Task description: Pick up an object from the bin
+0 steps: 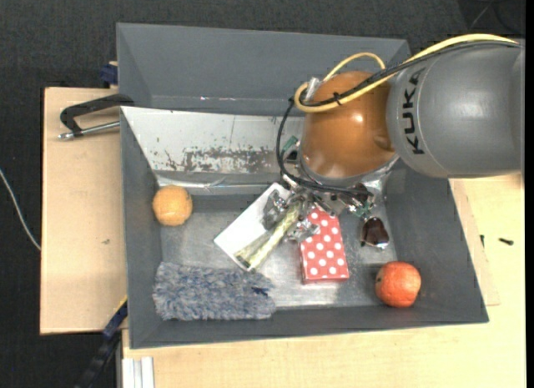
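Camera view: arm reaches into the bin, with the orange wrist cover hiding most of the tool. The gripper sits low, right at the top edge of the red polka-dot packet, which is the landmark here. Gripper state can't be told, since the cover and cable clutter block it. Nothing is visibly held.

Things around the polka-dot packet:
- White flat packet, just left of it and touching or nearly touching, lying tilted.
- Pale green-yellow stalk-like item lying across the white packet, its upper end near the gripper.
- Small dark glossy object, just to the right, apart from the packet.
- Red round fruit-like ball, lower right, apart.
- Grey-blue fuzzy cloth, lower left, apart.
- Orange ball, far left, well apart.

Likely target, judging by position: the polka-dot packet's top end or the white packet's upper right corner. Can't say which.

Progress is a judgement call. The approach looks done, with the tool down among the objects. No grasp is confirmed and nothing is lifted. Left to do: secure one item, raise it clear of the bin floor and walls.
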Robot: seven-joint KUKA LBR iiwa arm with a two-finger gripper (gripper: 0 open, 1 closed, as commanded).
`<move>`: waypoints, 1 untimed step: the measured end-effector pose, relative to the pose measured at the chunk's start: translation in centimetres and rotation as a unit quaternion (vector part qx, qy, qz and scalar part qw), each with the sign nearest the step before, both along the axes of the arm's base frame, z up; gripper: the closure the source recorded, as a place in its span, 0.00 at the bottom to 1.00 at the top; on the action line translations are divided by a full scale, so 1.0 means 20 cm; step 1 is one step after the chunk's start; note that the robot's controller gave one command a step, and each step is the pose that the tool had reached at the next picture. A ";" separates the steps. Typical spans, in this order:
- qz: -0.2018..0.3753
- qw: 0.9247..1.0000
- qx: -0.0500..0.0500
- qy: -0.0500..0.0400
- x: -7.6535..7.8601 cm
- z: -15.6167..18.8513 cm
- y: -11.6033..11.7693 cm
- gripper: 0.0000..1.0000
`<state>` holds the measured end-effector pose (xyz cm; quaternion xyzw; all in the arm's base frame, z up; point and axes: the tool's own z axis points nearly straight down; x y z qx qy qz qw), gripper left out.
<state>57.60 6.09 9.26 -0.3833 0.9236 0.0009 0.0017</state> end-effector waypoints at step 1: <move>0.000 1.000 0.001 -0.002 0.00 0.05 0.01 1.00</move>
